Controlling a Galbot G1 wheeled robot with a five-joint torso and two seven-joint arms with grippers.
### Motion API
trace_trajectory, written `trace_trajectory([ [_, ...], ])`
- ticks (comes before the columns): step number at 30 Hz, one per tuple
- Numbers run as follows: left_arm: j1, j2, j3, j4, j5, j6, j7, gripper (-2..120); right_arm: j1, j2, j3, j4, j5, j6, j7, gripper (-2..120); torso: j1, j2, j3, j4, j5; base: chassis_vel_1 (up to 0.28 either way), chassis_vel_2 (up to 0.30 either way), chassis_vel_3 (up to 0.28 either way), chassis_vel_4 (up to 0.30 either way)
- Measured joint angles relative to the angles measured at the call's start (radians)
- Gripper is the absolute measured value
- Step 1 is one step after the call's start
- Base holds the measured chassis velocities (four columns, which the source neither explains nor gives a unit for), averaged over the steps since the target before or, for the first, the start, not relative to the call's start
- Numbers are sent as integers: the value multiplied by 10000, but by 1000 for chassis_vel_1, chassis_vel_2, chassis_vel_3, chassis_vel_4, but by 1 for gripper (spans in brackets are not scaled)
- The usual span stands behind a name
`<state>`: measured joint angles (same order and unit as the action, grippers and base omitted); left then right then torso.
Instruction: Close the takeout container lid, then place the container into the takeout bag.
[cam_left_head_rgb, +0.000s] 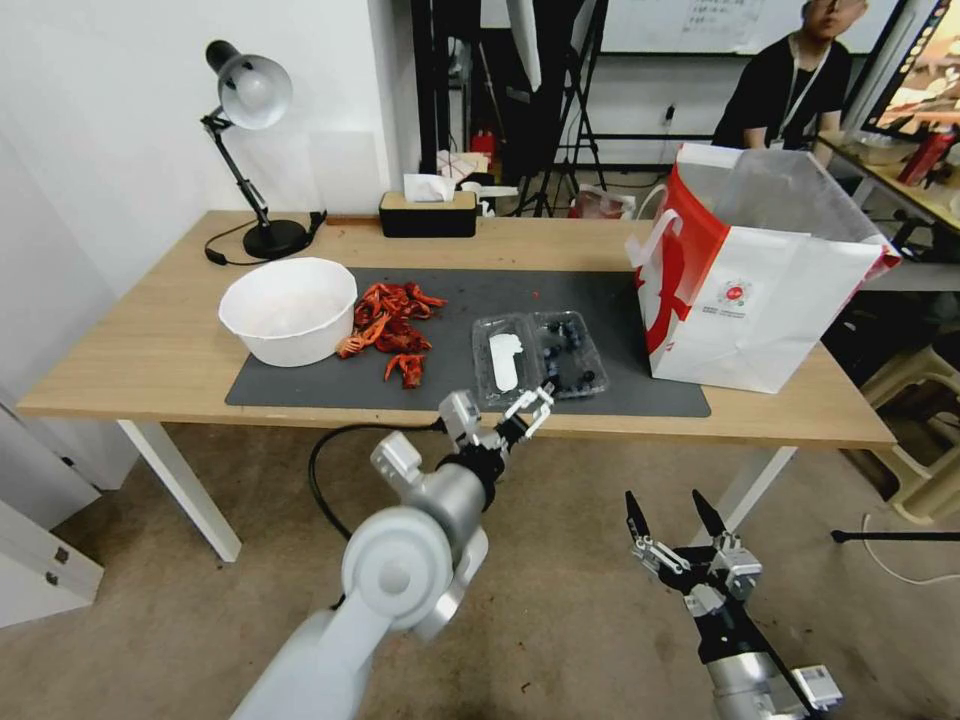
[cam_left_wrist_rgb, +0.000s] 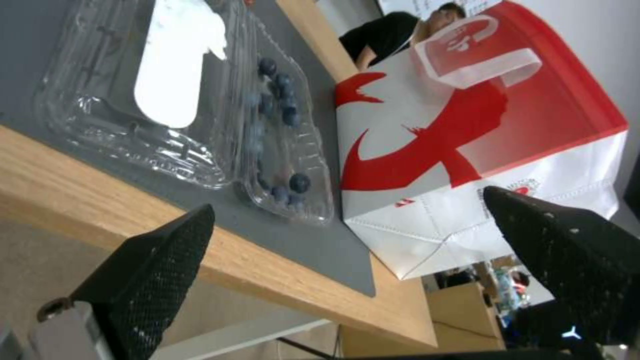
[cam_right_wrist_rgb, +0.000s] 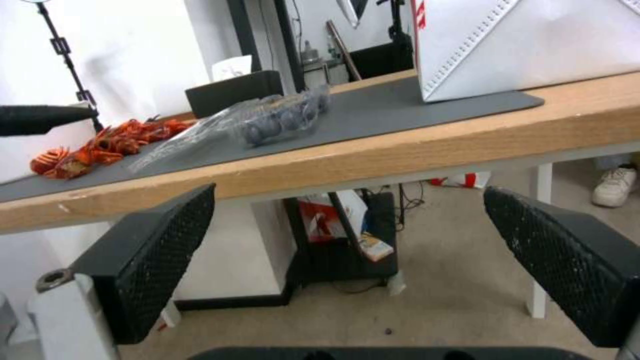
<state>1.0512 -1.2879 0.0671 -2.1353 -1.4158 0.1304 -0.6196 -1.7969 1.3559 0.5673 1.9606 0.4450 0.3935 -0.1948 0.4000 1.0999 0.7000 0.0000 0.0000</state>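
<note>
Clear plastic clamshell takeout container (cam_left_head_rgb: 540, 356) lies open, white oblong label on its lid (cam_left_head_rgb: 505, 360); red-logoed white paper takeout bag (cam_left_head_rgb: 760, 275) beside. Left gripper (cam_left_head_rgb: 535, 405) spread near it; right gripper (cam_left_head_rgb: 672, 520) spread, low.

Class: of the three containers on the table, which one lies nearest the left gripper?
The takeout container, the open clear clamshell of blueberries just beyond the left gripper; the white bowl and takeout bag sit farther away.

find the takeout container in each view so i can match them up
Head view: takeout container lies open on the grey mat, left of the bag.
Left wrist view: it lies beyond the fingers, beside the bag.
Right wrist view: it sits on the mat above the table edge.
Shared landmark: the bag.
</note>
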Motion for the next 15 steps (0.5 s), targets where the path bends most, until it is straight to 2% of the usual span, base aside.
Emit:
trace_trajectory([
  [3,-520,-33,117,107,-316,201,-575,100,-7,39,-4,-42,-70,13,6,100,0,0,0,0,0,0,0,0,0],
  [15,-1657,27,353,486,-1412,1067,-1787,100,75,96,-41,-250,-188,39,49,100,0,0,-1,0,0,0,0,0,0],
])
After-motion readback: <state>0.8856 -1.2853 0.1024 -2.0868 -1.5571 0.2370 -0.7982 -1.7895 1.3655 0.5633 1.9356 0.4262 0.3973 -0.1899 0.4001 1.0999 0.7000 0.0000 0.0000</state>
